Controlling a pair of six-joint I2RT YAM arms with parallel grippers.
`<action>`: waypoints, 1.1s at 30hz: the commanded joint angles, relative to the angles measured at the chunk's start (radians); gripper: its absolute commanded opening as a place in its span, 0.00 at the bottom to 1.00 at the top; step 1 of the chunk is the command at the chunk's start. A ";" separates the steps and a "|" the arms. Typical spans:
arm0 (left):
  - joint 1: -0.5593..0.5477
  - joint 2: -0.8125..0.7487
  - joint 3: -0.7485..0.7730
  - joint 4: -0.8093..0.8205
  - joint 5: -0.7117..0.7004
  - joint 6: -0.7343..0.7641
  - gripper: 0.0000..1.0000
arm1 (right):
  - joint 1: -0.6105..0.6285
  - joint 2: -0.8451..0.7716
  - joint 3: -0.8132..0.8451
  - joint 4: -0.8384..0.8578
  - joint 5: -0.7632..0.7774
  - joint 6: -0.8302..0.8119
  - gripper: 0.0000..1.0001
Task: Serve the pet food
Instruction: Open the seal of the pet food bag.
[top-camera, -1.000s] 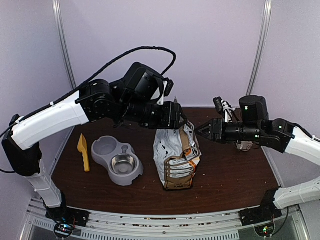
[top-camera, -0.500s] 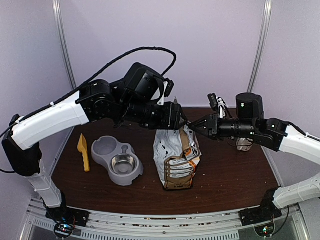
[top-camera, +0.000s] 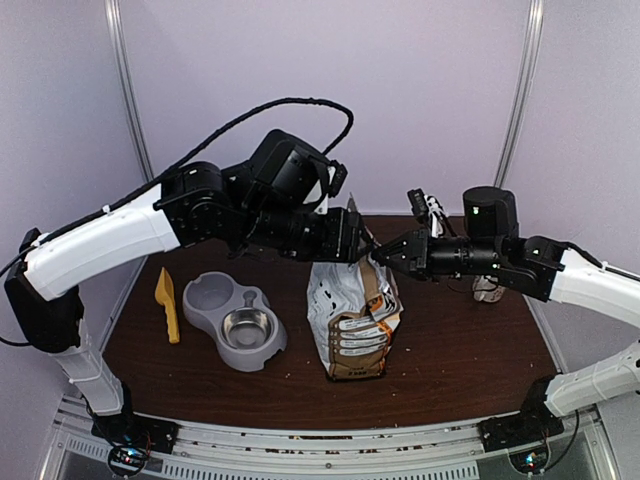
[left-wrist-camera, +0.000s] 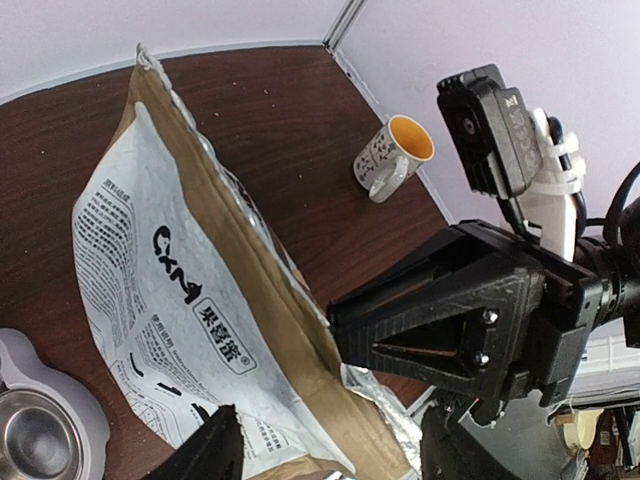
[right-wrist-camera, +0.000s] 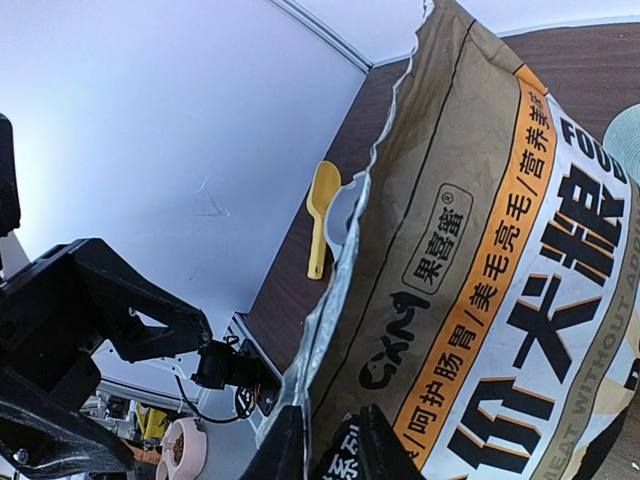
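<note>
**Pinching the bag's torn top from both sides**

Closing narrowly, the right gripper (right-wrist-camera: 322, 440) has the bag (top-camera: 352, 315) edge between its fingers. The left gripper (top-camera: 352, 238) stands half open at the opposite edge; whether it grips is unclear. The bag stands upright beside the double bowl (top-camera: 233, 320) and yellow scoop (top-camera: 167, 303). No pet food is visible.

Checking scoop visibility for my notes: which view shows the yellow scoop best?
Top external: the whole yellow scoop lies on the table left of the grey double bowl. Right wrist shows it small and distant; left wrist misses it.
</note>
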 joint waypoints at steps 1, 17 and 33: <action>-0.004 -0.036 -0.019 0.035 -0.017 0.004 0.63 | -0.006 0.020 -0.013 0.044 -0.028 0.005 0.19; 0.007 -0.069 -0.067 0.046 -0.023 -0.041 0.64 | 0.004 0.059 -0.054 0.241 -0.147 0.102 0.00; 0.078 -0.063 -0.122 0.121 0.050 -0.070 0.66 | 0.029 0.080 -0.054 0.277 -0.161 0.110 0.00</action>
